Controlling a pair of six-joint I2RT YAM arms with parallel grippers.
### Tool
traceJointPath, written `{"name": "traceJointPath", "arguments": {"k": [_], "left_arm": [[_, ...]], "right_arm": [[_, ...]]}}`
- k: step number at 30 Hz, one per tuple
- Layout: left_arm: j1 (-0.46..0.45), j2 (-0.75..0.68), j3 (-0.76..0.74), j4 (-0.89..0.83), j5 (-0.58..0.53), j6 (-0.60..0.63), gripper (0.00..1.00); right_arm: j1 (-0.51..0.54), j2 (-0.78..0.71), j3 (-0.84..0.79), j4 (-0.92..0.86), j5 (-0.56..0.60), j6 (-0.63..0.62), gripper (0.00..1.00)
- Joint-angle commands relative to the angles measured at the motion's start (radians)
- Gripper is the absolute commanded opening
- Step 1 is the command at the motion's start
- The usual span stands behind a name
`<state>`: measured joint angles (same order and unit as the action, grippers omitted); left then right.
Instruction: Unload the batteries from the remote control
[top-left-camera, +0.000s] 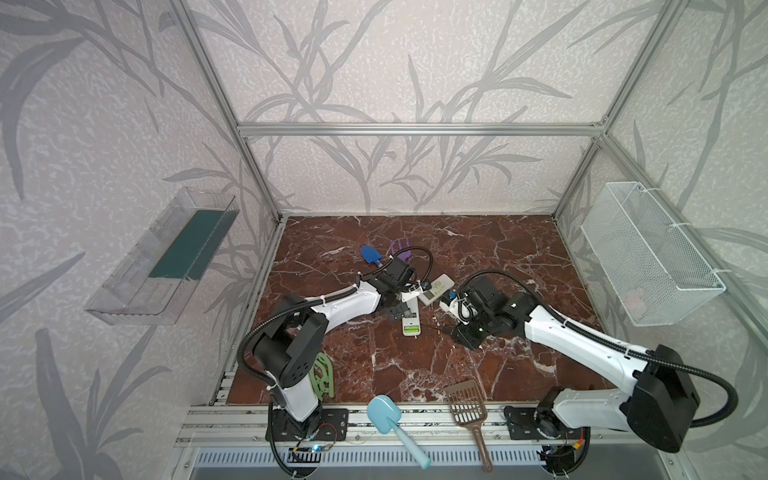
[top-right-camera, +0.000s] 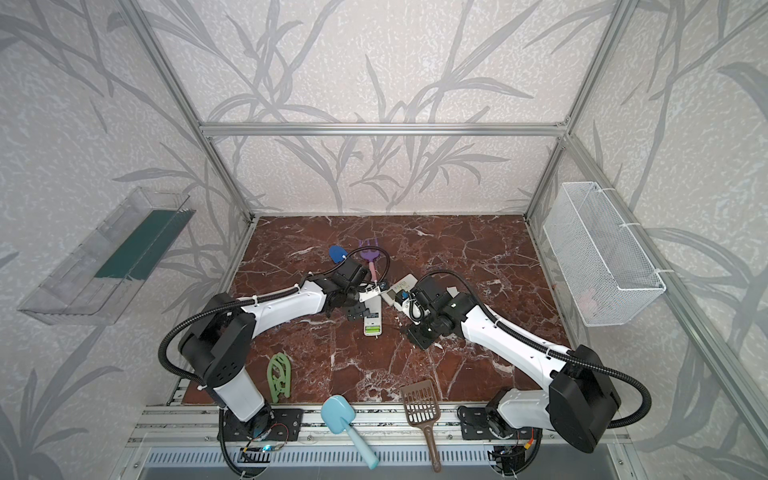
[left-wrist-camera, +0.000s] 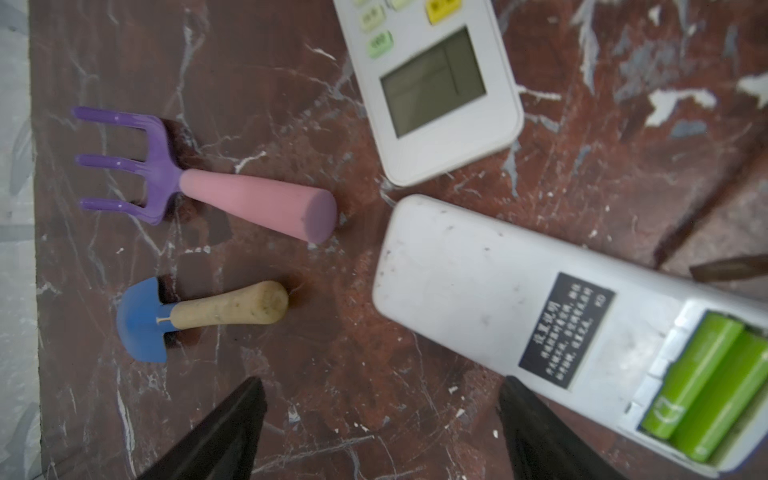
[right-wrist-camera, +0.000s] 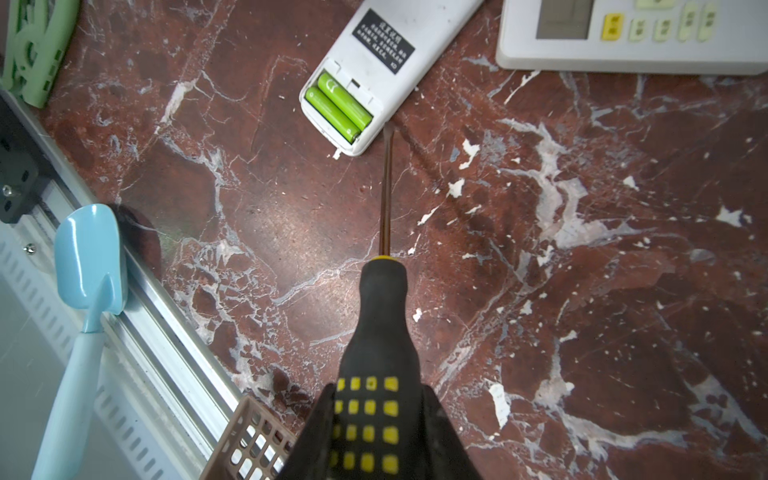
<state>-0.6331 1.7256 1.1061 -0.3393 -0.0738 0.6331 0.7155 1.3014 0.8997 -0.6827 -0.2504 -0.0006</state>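
On the left wall we see a clear bin (top-left-camera: 162, 266) with a dark green slab (top-left-camera: 191, 245) lying along its floor. Below it, over the table (top-left-camera: 498, 257), the left pincer (left-wrist-camera: 381, 382) is spread wide and grips nothing; bare marble shows between its fingers (left-wrist-camera: 232, 419). Past that pincer lie a purple rake (left-wrist-camera: 137, 166) and a small blue spade (left-wrist-camera: 145, 320), side by side and apart.

Near the middle, the remote (right-wrist-camera: 419, 25) lies face down with its back cover off. Two lime-green batteries (right-wrist-camera: 338, 106) sit side by side inside it, and in both top views they show as a green patch at the remote's near end (top-left-camera: 411, 330). One finger of the left pincer stands just beside the remote's long edge. A second remote (top-left-camera: 436, 289) lies face up just beyond, screen and buttons showing.

To the right, the right pincer (right-wrist-camera: 378, 415) is clenched on the black-and-yellow handle of a screwdriver (right-wrist-camera: 384, 316). The shaft points at the remote's open end, and its tip is at the casing's edge, beside the batteries; we cannot tell whether it touches.

On the right wall hangs a white wire basket (top-left-camera: 648, 257). A pale thing (top-left-camera: 633, 297) lies in its near end, too faint to name.
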Motion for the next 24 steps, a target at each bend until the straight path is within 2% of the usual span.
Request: {"name": "traceJointPath", "arguments": {"k": [1, 4, 6, 10, 16, 19, 24], "left_arm": [[0.022, 0.001, 0.049, -0.068, 0.009, -0.108, 0.88], [0.034, -0.005, 0.095, -0.125, 0.010, -0.205, 0.90], [0.034, 0.002, 0.139, -0.183, 0.019, -0.266, 0.96], [0.028, 0.046, 0.259, -0.314, 0.134, -0.389, 1.00], [-0.003, 0.163, 0.435, -0.518, 0.142, -0.648, 0.97], [-0.013, 0.192, 0.446, -0.542, 0.172, -0.734, 0.92], [-0.024, 0.195, 0.429, -0.547, 0.149, -0.832, 0.90]], "right_arm": [[0.004, -0.030, -0.005, -0.021, -0.004, 0.011, 0.00], [0.004, -0.045, 0.002, -0.035, 0.045, 0.006, 0.00], [0.004, -0.061, 0.013, -0.043, 0.065, -0.002, 0.00], [0.004, -0.093, 0.034, -0.055, 0.067, -0.036, 0.00], [0.010, -0.132, 0.057, -0.089, 0.095, -0.102, 0.00], [0.018, -0.151, 0.054, -0.095, 0.123, -0.142, 0.00], [0.064, -0.179, 0.051, -0.107, 0.210, -0.233, 0.00]]}}
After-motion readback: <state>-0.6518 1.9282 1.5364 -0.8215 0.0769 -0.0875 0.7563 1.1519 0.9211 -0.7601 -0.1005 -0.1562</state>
